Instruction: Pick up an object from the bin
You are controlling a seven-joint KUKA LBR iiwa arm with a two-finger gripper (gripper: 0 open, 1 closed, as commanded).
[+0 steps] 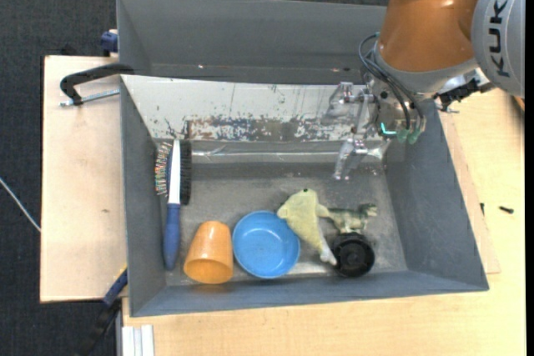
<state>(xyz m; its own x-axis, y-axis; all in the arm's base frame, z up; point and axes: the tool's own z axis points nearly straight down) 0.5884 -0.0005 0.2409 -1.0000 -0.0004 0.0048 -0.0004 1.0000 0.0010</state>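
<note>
The tool (343, 136) hangs at the right rear of the grey metal bin (140, 179), below the arm's smooth, rounded orange cover (430, 12). Its two bare metal fingers (357, 154) stand spread apart with nothing between them, so it is released. Under it lies bare, scuffed bin floor, and the back wall beside it shows speckled, worn paint.

All the loose things lie along the front of the bin, apart from the tool. Nearest to it are a pale yellow toy dolphin, and just beside that a small greenish figure (356, 218) of uneven shape. In front of these sits a round black thing (352, 255), dull and ring-like, touching the dolphin's lower end. To the left is a shallow, glossy blue plastic bowl (265, 243), then an orange plastic cup (209, 253) lying on its side. Against the left wall lies a long brush (173, 200) with a blue handle and dark bristles.
</note>
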